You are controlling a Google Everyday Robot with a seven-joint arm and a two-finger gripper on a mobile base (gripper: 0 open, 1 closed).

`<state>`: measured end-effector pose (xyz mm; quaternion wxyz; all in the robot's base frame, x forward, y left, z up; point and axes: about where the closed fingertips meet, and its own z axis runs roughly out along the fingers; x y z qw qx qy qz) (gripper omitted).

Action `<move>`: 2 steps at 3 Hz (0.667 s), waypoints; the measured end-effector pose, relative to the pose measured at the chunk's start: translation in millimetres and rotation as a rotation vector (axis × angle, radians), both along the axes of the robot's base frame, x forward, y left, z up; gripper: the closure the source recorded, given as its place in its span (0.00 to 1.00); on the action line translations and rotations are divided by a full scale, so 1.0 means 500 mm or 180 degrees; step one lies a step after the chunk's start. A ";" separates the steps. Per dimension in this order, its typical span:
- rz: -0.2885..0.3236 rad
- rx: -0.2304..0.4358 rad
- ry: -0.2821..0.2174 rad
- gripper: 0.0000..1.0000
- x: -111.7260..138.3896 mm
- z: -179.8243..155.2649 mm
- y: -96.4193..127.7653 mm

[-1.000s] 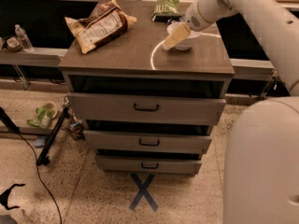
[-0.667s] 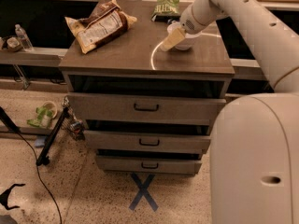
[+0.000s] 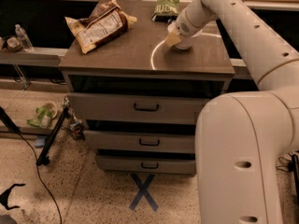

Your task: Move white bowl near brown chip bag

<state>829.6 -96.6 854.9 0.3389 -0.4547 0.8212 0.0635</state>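
1. Where the camera view looks down on a grey drawer cabinet (image 3: 126,57), the brown chip bag (image 3: 100,26) lies flat at the top's back left corner, its white label panel facing up.
2. White bowl (image 3: 186,44): on the right half of the same top, about midway between front and back, largely hidden by the robot's wrist. It is well apart from the brown chip bag, with bare surface between them.
3. Gripper (image 3: 172,38): down at the bowl's left edge, its pale tip just above the tabletop. Whether it grips the bowl cannot be told; it is partly open and closing.
4. Arm (image 3: 243,27): white, reaching in from the upper right. The robot's body (image 3: 238,157) fills the lower right foreground.
5. Green chip bag (image 3: 167,3): at the back edge of the top, just behind the bowl.
6. Three drawers (image 3: 147,107) with dark handles below the top.
7. Blue X mark (image 3: 143,197) on the speckled floor in front of the cabinet.
8. Water bottle (image 3: 22,36) on a low shelf at far left.
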 end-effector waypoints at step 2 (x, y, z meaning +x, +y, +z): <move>0.0565 0.0071 -0.0354 1.00 -0.011 0.116 0.107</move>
